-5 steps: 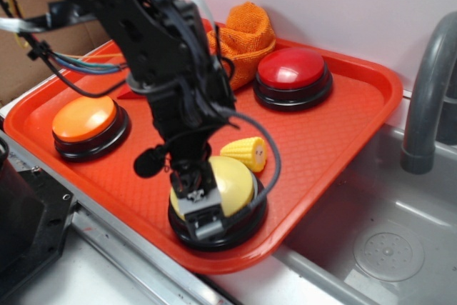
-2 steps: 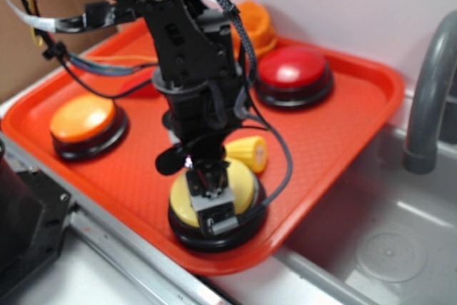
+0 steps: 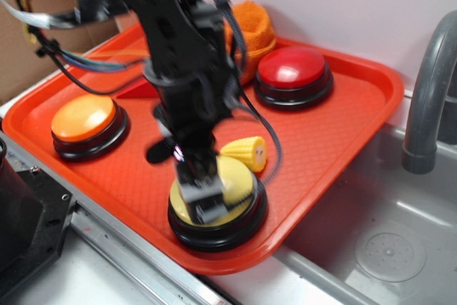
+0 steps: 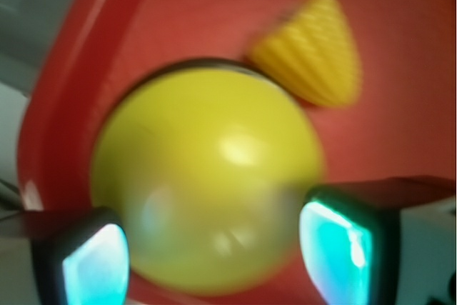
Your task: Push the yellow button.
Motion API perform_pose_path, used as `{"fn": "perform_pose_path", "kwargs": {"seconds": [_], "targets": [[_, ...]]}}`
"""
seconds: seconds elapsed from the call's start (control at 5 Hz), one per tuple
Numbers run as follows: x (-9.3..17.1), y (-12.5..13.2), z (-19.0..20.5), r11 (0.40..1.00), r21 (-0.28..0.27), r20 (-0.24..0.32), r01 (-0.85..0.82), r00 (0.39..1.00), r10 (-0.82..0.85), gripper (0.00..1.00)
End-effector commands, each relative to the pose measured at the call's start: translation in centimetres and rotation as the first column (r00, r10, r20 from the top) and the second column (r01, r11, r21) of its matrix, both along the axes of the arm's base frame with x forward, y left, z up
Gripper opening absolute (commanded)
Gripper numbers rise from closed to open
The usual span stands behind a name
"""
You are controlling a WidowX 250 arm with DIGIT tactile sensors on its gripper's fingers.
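Observation:
The yellow button point(image 3: 241, 178), a pale-yellow dome on a black base, sits at the front edge of the red tray point(image 3: 343, 126). My gripper point(image 3: 203, 201) points down onto the dome's front-left part and seems to touch it; contact is blurred. In the wrist view the dome point(image 4: 207, 169) fills the middle, and my gripper point(image 4: 214, 258) has its two fingers apart at the dome's lower left and lower right, holding nothing.
A toy corn cob point(image 3: 246, 153) lies right behind the yellow button, also in the wrist view point(image 4: 310, 51). An orange button point(image 3: 83, 118) stands at the left, a red button point(image 3: 291, 68) at the back, an orange cloth point(image 3: 253, 30) behind. A sink point(image 3: 385, 248) and faucet point(image 3: 425, 98) are on the right.
The arm swung right over the yellow button, then back a little left, and is now motion-blurred. The gripper tip stays on the dome. Nothing else moved.

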State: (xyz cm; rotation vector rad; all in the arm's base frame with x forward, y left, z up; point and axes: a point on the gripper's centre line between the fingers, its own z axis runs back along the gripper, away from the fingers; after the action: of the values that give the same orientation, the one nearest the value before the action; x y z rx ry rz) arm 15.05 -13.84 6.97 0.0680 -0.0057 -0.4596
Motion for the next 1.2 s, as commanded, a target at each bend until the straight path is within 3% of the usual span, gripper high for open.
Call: {"fn": "perform_pose_path", "kwargs": {"seconds": [0.0, 0.2, 0.6, 1.0], "targets": [[-0.2, -0.4, 4.9, 0.997, -0.071, 0.08, -0.037, 0.996, 0.043, 1.0], [-0.4, -0.2, 5.4, 0.995, -0.077, 0.059, -0.061, 0.996, 0.065, 1.0], [-0.7, 0.1, 6.1, 0.992, -0.104, 0.07, -0.068, 0.995, 0.076, 1.0], [-0.9, 0.3, 6.8, 0.988, -0.121, 0.029, -0.098, 0.994, 0.102, 1.0]]}}
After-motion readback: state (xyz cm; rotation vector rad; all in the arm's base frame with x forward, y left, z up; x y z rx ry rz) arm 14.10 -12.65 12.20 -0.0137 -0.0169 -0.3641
